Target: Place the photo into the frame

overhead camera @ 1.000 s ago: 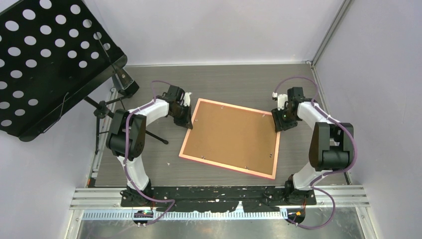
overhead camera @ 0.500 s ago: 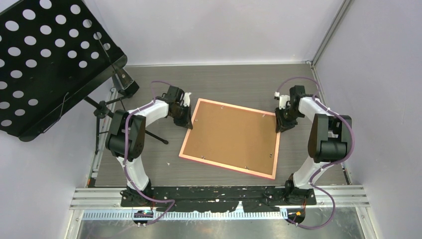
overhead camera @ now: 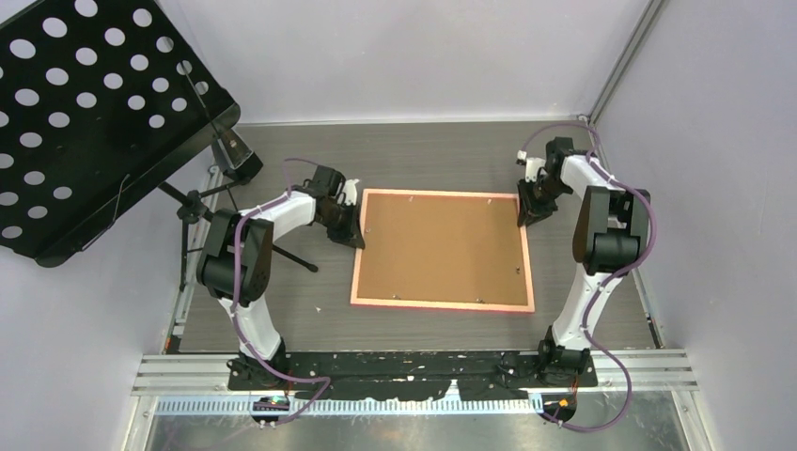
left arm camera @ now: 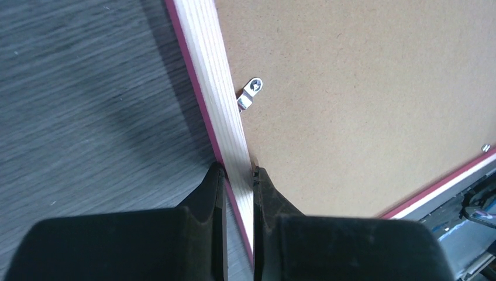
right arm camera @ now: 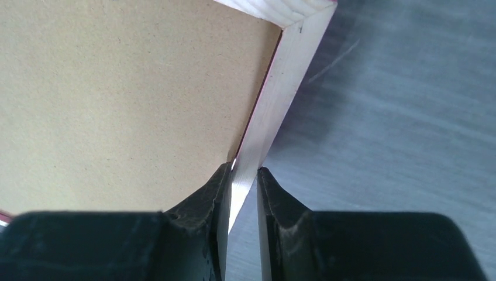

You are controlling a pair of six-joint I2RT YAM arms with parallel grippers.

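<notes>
Your left hand point(left arm camera: 237, 172) and right hand point(right arm camera: 241, 170) each pinch an opposite rail of the frame point(overhead camera: 442, 249), lying back-up on the surface point(overhead camera: 291, 319) between them, likely to square it; no photo shows.

A dark grey wood-grain worktop point(overhead camera: 442, 155) is enclosed by plain pale walls point(overhead camera: 404, 56) at the back and on both sides, with a black perforated music stand point(overhead camera: 85, 103) leaning over its far left corner and silver aluminium rails point(overhead camera: 648, 371) along the near edge, under even light.
</notes>
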